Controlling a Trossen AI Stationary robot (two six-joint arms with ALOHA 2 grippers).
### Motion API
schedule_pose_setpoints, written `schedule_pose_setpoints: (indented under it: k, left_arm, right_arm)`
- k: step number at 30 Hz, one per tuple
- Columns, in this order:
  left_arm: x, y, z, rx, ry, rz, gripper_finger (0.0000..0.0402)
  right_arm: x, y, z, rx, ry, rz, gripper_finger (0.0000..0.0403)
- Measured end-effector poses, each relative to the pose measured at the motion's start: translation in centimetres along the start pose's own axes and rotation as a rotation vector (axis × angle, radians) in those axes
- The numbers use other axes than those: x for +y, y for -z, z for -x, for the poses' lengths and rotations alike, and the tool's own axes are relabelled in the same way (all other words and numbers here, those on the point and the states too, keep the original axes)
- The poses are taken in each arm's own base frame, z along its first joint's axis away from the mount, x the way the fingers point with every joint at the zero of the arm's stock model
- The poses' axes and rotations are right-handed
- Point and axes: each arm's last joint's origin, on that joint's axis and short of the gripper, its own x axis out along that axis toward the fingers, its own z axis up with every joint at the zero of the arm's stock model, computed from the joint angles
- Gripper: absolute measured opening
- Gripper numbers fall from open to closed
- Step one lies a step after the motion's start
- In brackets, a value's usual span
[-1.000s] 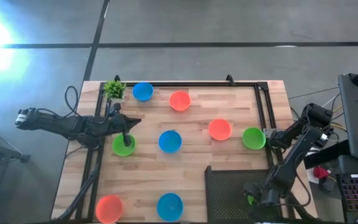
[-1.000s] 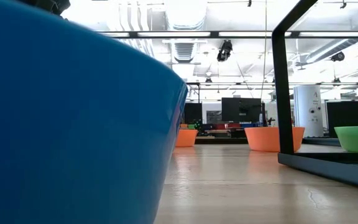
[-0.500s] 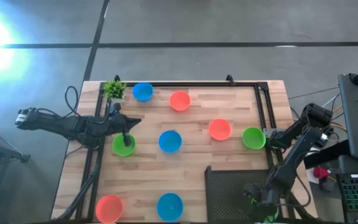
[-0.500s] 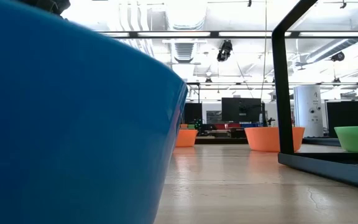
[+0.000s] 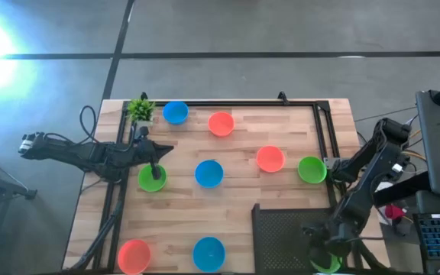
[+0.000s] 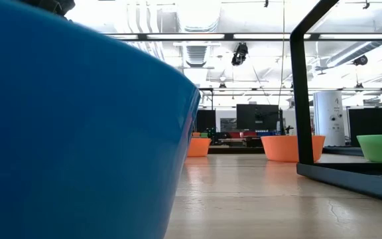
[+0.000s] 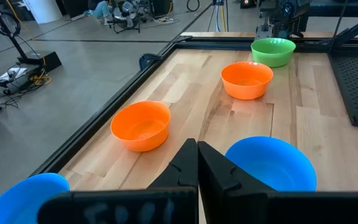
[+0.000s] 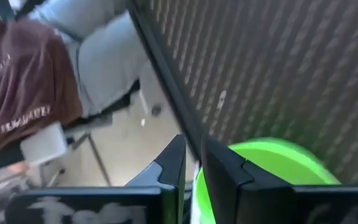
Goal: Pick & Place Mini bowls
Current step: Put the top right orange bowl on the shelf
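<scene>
Eight mini bowls stand on the wooden table (image 5: 235,198): blue (image 5: 175,112), orange (image 5: 221,123), orange (image 5: 270,158), green (image 5: 311,169), blue (image 5: 208,173), green (image 5: 153,178), orange (image 5: 134,256) and blue (image 5: 208,253). Another green bowl (image 5: 328,264) is at the near right corner, with my right gripper (image 5: 321,252) shut on it. My left gripper (image 7: 197,163) is shut and waits over the table's left part (image 5: 168,148), beside the left green bowl, with nothing between its fingers. Neither gripper shows in the low view. My right gripper pinches the green bowl's rim (image 8: 194,186) between its two fingers, one finger (image 8: 173,163) outside the wall and the other (image 8: 224,169) over the inside. The fingers slant down from above. The bowl (image 8: 272,168) hangs below them beside the black mesh; its underside is hidden.
A black mesh mat (image 5: 289,229) covers the near right of the table. A black frame rail (image 5: 323,130) runs along the far and right edges. A small potted plant (image 5: 140,109) stands at the far left corner. A seated person (image 8: 23,93) shows beyond the table.
My right gripper has gone up a little at the near right corner and has rolled about its own axis. The green bowl has come along with it and shows more fully below the fingers in the high view.
</scene>
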Motion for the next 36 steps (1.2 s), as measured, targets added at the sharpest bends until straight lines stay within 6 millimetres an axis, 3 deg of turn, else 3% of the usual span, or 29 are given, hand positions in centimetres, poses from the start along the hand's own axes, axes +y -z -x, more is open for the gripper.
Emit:
schedule_pose_setpoints:
  k: [8,16,29,36]
  left_arm:
    - [0.0,0.1,0.0,0.006,0.000,-0.006,0.0000]
    - [0.0,0.1,0.0,0.008,0.000,-0.011,0.0000]
    - [0.0,0.1,0.0,0.006,0.002,-0.039,0.0000]
    - [0.0,0.1,0.0,0.006,0.002,-0.040,0.0000]
  right_arm:
    - [-0.5,-0.9,2.8,-0.206,-0.011,0.118,0.0044]
    - [-1.4,-3.2,5.4,-0.424,0.037,0.193,0.0043]
    - [-3.6,-8.4,7.9,-0.593,0.191,0.171,0.0043]
    - [-4.8,-11.1,8.6,-0.674,0.253,0.054,0.0043]
